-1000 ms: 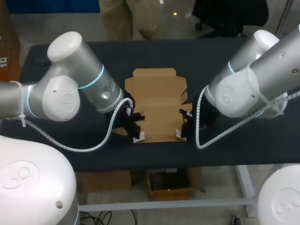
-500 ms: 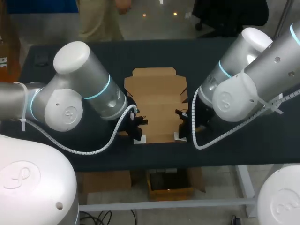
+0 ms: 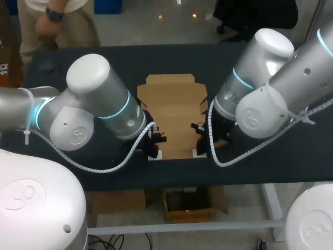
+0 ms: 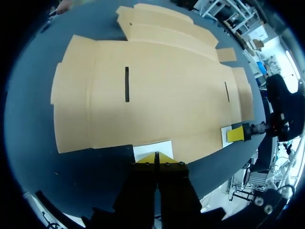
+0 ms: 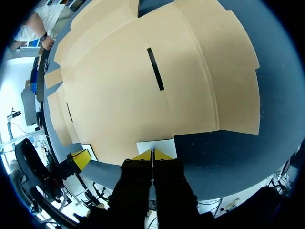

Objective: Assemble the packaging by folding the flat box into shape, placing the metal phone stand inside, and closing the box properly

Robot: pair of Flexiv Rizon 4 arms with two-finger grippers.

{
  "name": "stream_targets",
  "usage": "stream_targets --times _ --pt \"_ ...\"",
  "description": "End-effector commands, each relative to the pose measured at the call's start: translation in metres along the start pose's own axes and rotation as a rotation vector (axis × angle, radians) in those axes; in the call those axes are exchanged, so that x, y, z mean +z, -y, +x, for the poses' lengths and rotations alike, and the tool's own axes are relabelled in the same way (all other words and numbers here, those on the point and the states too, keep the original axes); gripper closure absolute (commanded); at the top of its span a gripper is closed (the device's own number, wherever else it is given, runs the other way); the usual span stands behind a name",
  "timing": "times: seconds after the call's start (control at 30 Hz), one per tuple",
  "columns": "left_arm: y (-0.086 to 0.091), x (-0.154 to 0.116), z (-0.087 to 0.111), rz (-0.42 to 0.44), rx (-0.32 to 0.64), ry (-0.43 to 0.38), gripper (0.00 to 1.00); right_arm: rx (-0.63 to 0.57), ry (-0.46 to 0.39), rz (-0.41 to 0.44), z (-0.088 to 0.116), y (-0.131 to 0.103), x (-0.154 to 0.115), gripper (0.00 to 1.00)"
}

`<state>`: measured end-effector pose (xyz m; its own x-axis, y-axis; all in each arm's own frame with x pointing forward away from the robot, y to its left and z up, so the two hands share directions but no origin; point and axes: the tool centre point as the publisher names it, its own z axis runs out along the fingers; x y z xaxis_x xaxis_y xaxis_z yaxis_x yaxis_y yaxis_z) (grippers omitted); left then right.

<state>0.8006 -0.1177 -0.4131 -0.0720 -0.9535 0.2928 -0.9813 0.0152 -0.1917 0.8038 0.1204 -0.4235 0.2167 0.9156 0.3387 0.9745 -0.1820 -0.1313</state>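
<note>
Both arms had swung in toward the middle, while the flat box (image 3: 174,109) lay unmoved at the middle of the table (image 3: 119,62). The left gripper (image 4: 156,158) and right gripper (image 5: 152,155) sat at its near corners, each with its tips pressed together at a white tab (image 4: 152,148); whether they pinched it could not be told. The cardboard looked light, thin and stiff except at its creases, so an edge flap beside a crease seemed the best hold.
</note>
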Motion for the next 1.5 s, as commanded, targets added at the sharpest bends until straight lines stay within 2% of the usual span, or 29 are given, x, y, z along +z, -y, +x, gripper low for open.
stream_targets --times 0.03,0.23,0.33,0.63,0.77,1.13,1.2,1.27,1.33,1.37,1.4,1.43,1.47,1.5 --pt "-0.005 0.001 0.002 0.014 -0.003 0.02 1.0 0.001 -0.006 -0.022 0.0 0.003 0.006 1.0" --pt "-0.002 -0.019 0.001 0.042 0.007 -0.015 1.0 -0.022 -0.129 -0.069 -0.009 0.004 -0.02 1.0" --pt "0.003 -0.031 -0.002 0.046 0.011 -0.045 1.0 -0.046 -0.219 -0.081 -0.016 0.0 -0.034 1.0" --pt "0.018 -0.06 -0.018 0.012 0.032 -0.13 1.0 -0.14 -0.435 -0.051 -0.038 -0.021 -0.064 1.0" --pt "0.025 -0.07 -0.024 0.011 0.031 -0.15 1.0 -0.167 -0.489 -0.049 -0.041 -0.027 -0.071 1.0" --pt "0.041 -0.088 -0.037 0.004 0.042 -0.185 1.0 -0.187 -0.545 -0.068 -0.049 -0.041 -0.093 1.0" --pt "0.043 -0.091 -0.038 0.001 0.047 -0.189 1.0 -0.186 -0.546 -0.071 -0.05 -0.042 -0.097 0.9" --pt "0.046 -0.094 -0.039 0.003 0.047 -0.189 0.73 -0.186 -0.546 -0.074 -0.051 -0.045 -0.101 0.76" --pt "0.049 -0.098 -0.041 0.002 0.05 -0.194 0.52 -0.19 -0.552 -0.076 -0.054 -0.049 -0.106 0.63" --pt "0.05 -0.099 -0.042 0.003 0.05 -0.194 0.36 -0.196 -0.558 -0.081 -0.055 -0.051 -0.107 0.55" --pt "0.052 -0.101 -0.043 0.002 0.054 -0.201 0.22 -0.198 -0.562 -0.081 -0.056 -0.052 -0.109 0.4" --pt "0.054 -0.103 -0.044 0.002 0.054 -0.203 0.03 -0.207 -0.572 -0.082 -0.057 -0.055 -0.111 0.12" --pt "0.056 -0.105 -0.045 0.003 0.055 -0.206 0.0 -0.208 -0.574 -0.082 -0.059 -0.057 -0.113 0.0" --pt "0.058 -0.106 -0.047 0.0 0.06 -0.22 0.0 -0.214 -0.578 -0.083 -0.06 -0.059 -0.115 0.0"
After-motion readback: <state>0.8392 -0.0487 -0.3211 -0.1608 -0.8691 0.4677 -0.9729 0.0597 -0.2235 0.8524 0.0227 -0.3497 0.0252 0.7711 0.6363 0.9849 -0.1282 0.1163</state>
